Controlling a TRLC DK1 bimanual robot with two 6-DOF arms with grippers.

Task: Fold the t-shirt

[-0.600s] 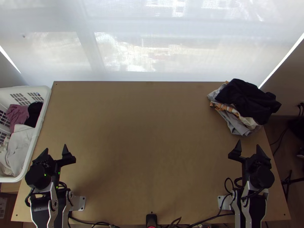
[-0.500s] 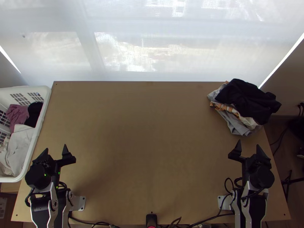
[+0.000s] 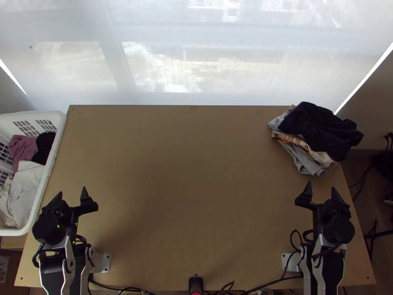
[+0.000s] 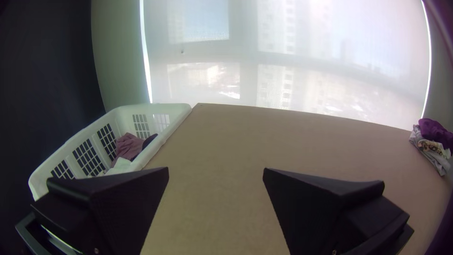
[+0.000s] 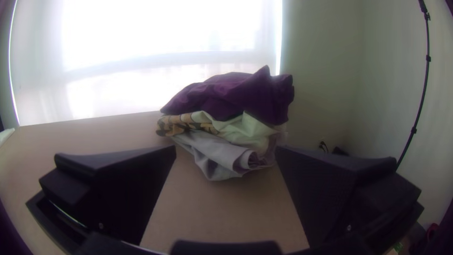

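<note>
T-shirt: which garment it is, I cannot tell, whether in the pile [image 3: 319, 129] at upper right of the top view or the basket [image 3: 50, 156] at its left edge. The left end effector [image 3: 72, 191], at lower left of that view, is released, its fingers spread wide above the bench [image 3: 186, 172]; the right end effector [image 3: 322, 185], at lower right, is likewise wide apart, just below the pile. There, a bunched dark purple cloth [image 5: 231, 97] tops patterned [image 5: 177, 125], whitish [image 5: 250, 130] and grey [image 5: 214, 151] ones. The basket holds mauve [image 3: 22, 147], dark [image 3: 44, 147] and light grey [image 3: 25, 187] cloths, loosely crumpled.
</note>
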